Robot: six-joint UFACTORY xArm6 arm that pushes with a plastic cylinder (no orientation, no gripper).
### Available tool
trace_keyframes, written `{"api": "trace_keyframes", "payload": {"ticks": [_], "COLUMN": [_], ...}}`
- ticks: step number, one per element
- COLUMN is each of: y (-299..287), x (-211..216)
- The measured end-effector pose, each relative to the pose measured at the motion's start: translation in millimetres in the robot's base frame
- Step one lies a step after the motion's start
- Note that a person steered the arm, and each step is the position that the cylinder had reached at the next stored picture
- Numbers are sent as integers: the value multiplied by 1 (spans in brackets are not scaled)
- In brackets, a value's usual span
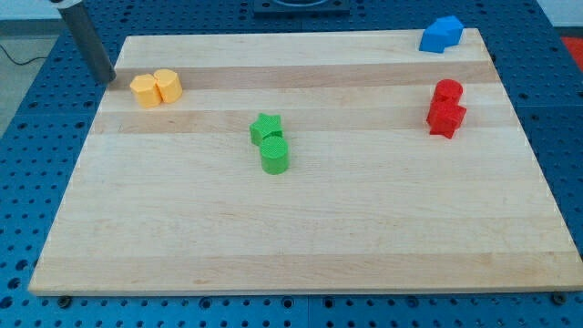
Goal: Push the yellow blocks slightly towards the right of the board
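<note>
A pale wooden board [301, 228] fills most of the frame, made of long glued planks with fine grain running left to right, a darker band crossing its upper part. It lies on a blue perforated metal table [27, 137], dotted with regular holes, which shows along both sides and the bottom edge.

At the upper left stands the dark grey cylindrical rod, smooth and matte, leaning slightly; my tip [110, 78] rests at the board's left edge, just left of the yellow blocks and apart from them by a small gap. There are no fingers on this rod, so nothing is grasped or clenched.

The blocks all look like smooth plastic. Near the right edge, two red blocks [445, 107] touch, one angular, one rounder behind it. In the centre sit two green blocks, a star [266, 127] touching a cylinder [274, 154] below it. In the upper right corner are the blue blocks [441, 34], faceted, shapes unclear. In the upper left, the yellow blocks touch: a hexagonal one [145, 90] on the left and a rounder one [168, 84] at its right
</note>
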State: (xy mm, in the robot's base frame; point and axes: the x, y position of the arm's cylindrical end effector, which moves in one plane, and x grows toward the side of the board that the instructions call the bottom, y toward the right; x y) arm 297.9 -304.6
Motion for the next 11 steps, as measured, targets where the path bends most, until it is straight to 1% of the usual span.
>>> {"api": "trace_keyframes", "payload": {"ticks": [1,3,4,5,6,7,8,9,10,11], "y": [3,24,44,63,45,32,34,63,68,68], "x": [6,36,51,56,51,26,-1,-19,-15,5]}}
